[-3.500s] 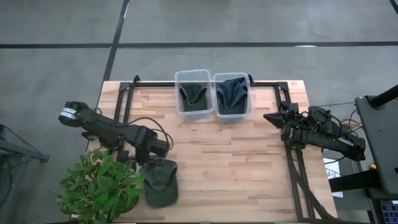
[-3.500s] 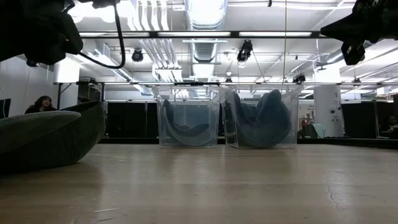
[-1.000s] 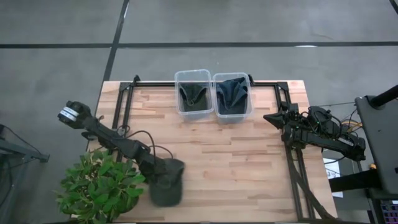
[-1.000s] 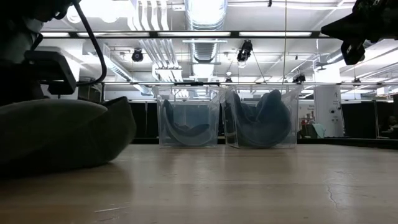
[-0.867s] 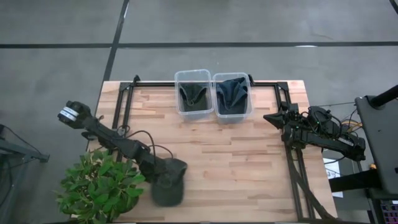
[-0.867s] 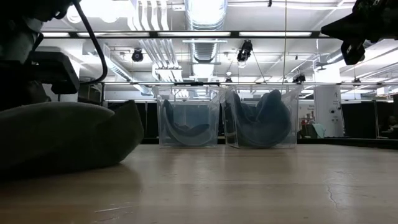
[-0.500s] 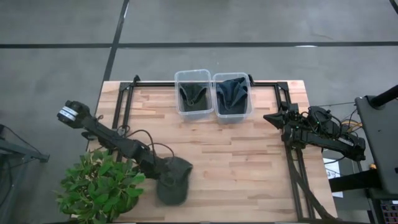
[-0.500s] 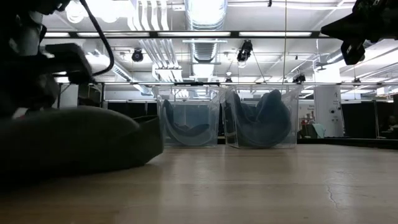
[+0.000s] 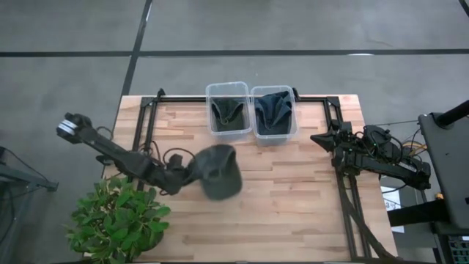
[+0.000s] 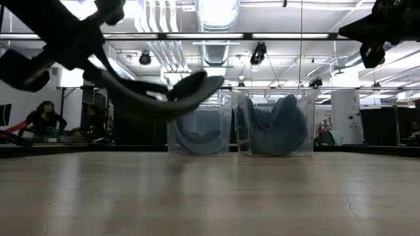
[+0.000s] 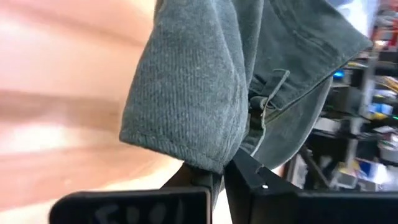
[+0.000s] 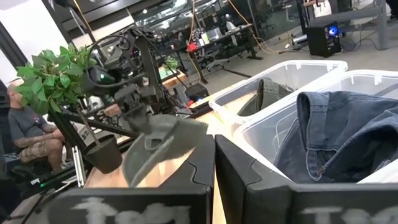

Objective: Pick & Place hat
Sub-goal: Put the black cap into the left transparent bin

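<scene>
A grey-green hat (image 9: 220, 172) hangs in the air over the middle of the table, just near of the two clear bins. My left gripper (image 9: 187, 176) is shut on it at its left side. In the low view the hat (image 10: 164, 98) is well clear of the wood, with its brim pointing right. The left bin (image 9: 227, 110) holds a dark green hat and the right bin (image 9: 273, 111) folded blue denim. My right gripper (image 9: 316, 138) is shut on nothing and waits raised at the table's right side. My left gripper pinches a folded edge of the hat's crown (image 11: 208, 163) between its two fingers, close to the back strap (image 11: 268, 102). The fingers come slanting down from the table's left. The hat reaches out beyond them toward the right, tilted and lifted clear of the table.
A potted plant (image 9: 117, 220) stands at the table's near left corner. Black frame rails (image 9: 146, 125) run along the left, far and right sides. In the low view, people (image 10: 42, 121) sit in the room beyond. Bare wood (image 9: 286, 205) lies at centre and right.
My left gripper first slid the hat a little to the right along the table near the plant. It then took hold, raised the hat clear and carried it toward the far edge and the bins. My right arm kept still.
</scene>
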`<state>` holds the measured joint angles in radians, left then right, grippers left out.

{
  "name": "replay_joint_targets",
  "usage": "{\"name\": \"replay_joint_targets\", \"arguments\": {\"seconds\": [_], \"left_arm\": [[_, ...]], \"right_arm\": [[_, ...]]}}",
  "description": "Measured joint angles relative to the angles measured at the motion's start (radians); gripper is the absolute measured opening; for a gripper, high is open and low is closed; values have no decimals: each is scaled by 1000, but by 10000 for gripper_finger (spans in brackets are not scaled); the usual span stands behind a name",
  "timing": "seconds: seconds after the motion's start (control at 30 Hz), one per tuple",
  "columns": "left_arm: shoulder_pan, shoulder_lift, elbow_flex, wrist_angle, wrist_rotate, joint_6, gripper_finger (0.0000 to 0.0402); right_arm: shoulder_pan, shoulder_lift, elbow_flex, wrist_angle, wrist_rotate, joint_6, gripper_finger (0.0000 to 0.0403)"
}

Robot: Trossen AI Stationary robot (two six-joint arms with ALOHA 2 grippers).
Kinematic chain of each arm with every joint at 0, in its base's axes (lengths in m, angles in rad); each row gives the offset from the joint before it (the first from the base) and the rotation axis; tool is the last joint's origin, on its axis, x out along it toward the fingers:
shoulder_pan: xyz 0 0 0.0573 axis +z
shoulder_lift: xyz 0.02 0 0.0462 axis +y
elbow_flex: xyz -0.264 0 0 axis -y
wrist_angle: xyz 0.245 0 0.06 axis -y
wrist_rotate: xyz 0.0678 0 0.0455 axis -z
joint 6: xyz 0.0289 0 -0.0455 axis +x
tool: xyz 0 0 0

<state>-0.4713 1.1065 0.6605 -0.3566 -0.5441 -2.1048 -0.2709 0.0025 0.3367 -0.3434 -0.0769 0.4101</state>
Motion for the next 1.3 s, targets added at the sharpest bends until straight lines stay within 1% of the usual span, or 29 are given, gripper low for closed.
{"name": "replay_joint_targets", "arguments": {"seconds": [0.13,0.23,0.3,0.37,0.53,0.6,0.67,0.77,0.83,0.93,1.03,1.1,1.13,1.2,1.3], "left_arm": [[0,-34,17,11,-90,151,14],[0,-40,34,42,-171,313,14],[0,-41,39,99,-237,447,14],[0,-41,40,182,-302,612,14],[0,-40,40,422,-432,1114,14],[0,-42,40,517,-460,1294,14],[0,-45,40,611,-465,1449,14],[0,-51,40,760,-454,1645,14],[0,-60,40,828,-433,1728,14],[2,-70,40,852,-425,1747,14],[10,-75,40,858,-420,1711,14],[19,-76,39,885,-389,1686,14],[24,-76,39,917,-354,1679,14],[40,-76,39,1013,-244,1680,14],[68,-77,39,1208,-25,1705,14]], "right_arm": [[0,0,0,4,0,2,8],[0,0,0,4,0,2,8],[0,0,0,4,0,1,9],[0,0,0,4,0,0,8],[0,0,0,4,0,-7,9],[0,0,0,4,0,-9,9],[0,0,0,4,0,-12,9],[0,0,0,4,0,-17,9],[0,0,0,4,0,-20,9],[0,0,0,4,0,-21,8],[0,0,0,4,0,-21,8],[0,0,0,4,0,-21,9],[0,0,0,4,0,-21,9],[0,0,0,4,0,-21,9],[0,0,0,4,0,-20,8]]}}
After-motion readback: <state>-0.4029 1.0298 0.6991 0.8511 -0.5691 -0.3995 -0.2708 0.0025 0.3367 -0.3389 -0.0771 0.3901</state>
